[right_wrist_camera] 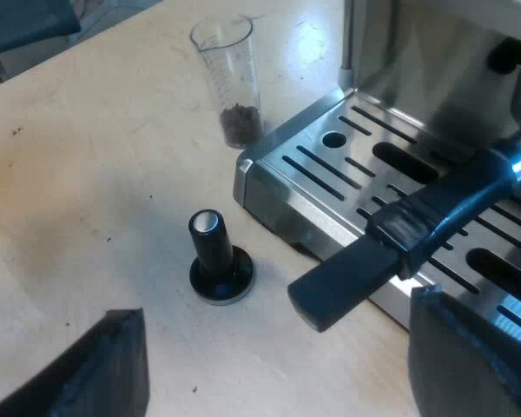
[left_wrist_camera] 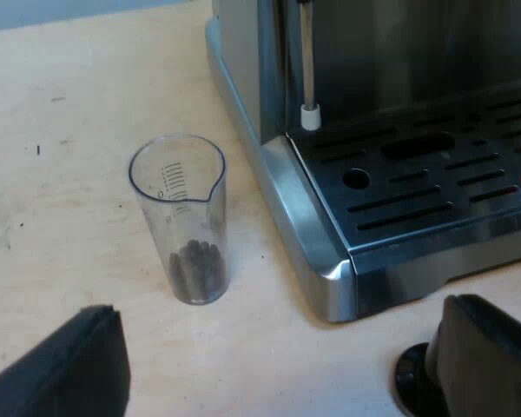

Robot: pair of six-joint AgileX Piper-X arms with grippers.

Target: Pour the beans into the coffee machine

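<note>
Clear and upright, the measuring glass is standing on the pale counter near the front corner of the espresso machine, not touching it. A small heap of beans is lying at its bottom. The left gripper is hovering low over the counter before the glass, its fingers gaping wide and holding nothing. The dark base of the tamper is peeking out beside one finger. A thin wand with a white tip is hanging down at the edge of the slotted drip tray.

From the right wrist, the right gripper is hanging over the counter, its fingers likewise spread wide with nothing between them. The tamper, with its black knob, is standing upright just off the machine's corner. The glass is standing beyond it, beans inside, beside the drip tray. A dark handle is jutting out over the tray's front edge; what it is joined to I cannot tell.
</note>
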